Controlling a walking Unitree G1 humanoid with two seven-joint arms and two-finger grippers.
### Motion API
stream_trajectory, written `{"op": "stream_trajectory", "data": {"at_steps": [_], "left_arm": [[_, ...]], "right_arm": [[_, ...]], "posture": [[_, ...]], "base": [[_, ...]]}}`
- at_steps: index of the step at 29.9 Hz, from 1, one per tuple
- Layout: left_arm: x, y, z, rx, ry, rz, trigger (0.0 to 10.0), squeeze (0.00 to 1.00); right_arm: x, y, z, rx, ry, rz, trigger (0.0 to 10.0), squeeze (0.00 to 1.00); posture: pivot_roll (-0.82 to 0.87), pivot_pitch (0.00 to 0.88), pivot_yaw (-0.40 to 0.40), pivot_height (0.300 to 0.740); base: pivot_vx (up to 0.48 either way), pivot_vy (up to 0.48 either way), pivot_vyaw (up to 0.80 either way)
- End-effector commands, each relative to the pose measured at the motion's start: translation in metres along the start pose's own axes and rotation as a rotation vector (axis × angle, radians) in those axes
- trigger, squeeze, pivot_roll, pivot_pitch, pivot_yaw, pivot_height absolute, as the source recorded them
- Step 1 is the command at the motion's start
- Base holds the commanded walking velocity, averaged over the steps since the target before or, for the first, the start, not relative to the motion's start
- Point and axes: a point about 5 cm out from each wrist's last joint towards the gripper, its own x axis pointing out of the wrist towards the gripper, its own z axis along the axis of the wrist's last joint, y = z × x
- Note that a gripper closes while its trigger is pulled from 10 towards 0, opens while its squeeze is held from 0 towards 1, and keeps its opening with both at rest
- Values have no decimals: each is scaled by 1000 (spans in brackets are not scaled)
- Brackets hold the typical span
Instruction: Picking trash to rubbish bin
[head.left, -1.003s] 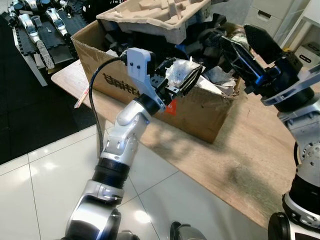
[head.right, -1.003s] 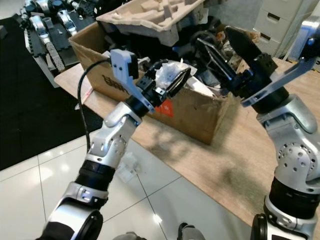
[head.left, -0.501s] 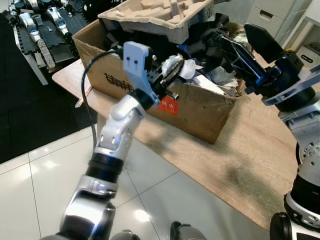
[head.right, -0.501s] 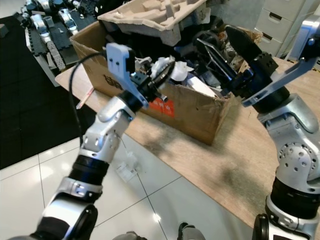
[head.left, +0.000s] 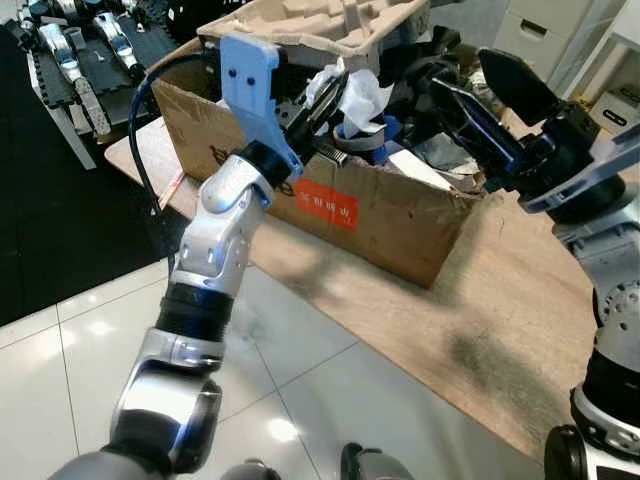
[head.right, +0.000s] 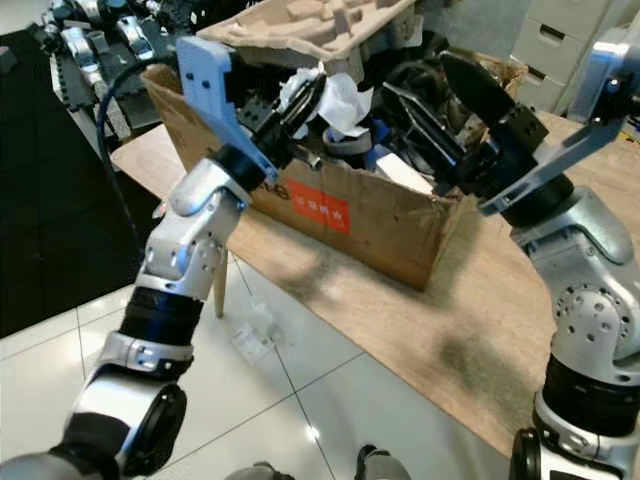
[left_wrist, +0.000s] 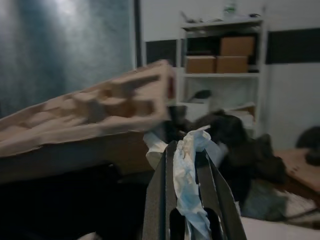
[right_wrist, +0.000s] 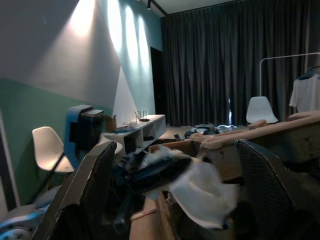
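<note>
The left gripper (head.left: 322, 100) pinches a crumpled white tissue (head.left: 358, 95), probably right above the brown cardboard box (head.left: 400, 215); the right gripper (head.left: 470, 95) waits wide open nearby.

Before you lies a glossy white tiled floor (head.left: 80, 360) beside a black mat (head.left: 40, 200), with a wooden tabletop (head.left: 520, 330). Dark curtains (right_wrist: 220, 60), a white chair (right_wrist: 47, 147) and white shelving (left_wrist: 225, 65) furnish your room.
</note>
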Motion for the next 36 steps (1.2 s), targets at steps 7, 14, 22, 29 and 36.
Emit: {"op": "stream_trajectory", "data": {"at_steps": [7, 14, 22, 29, 36], "left_arm": [[25, -4, 10, 182, 17, -199, 9216, 0], [34, 5, 12, 302, 46, -266, 10000, 0], [40, 7, 3, 441, 114, -347, 10000, 0], [42, 8, -9, 550, 191, -352, 10000, 1000], [42, 8, -2, 512, 156, -461, 10000, 1000]], "right_arm": [[-10, 29, 3, 14, 8, 140, 10000, 0], [-20, 39, 8, 24, 22, 150, 10000, 0], [-26, 45, 8, 26, 51, 133, 10000, 0], [-29, 49, 11, 26, 62, 126, 10000, 0], [-28, 51, 13, 25, 66, 118, 10000, 0]], "posture": [[-91, 226, 72, 740], [-136, 270, 91, 740], [-159, 295, 101, 740], [-184, 308, 108, 740], [-189, 300, 108, 740]], "base": [[0, 0, 0], [0, 0, 0], [0, 0, 0], [0, 0, 0], [0, 0, 0]]}}
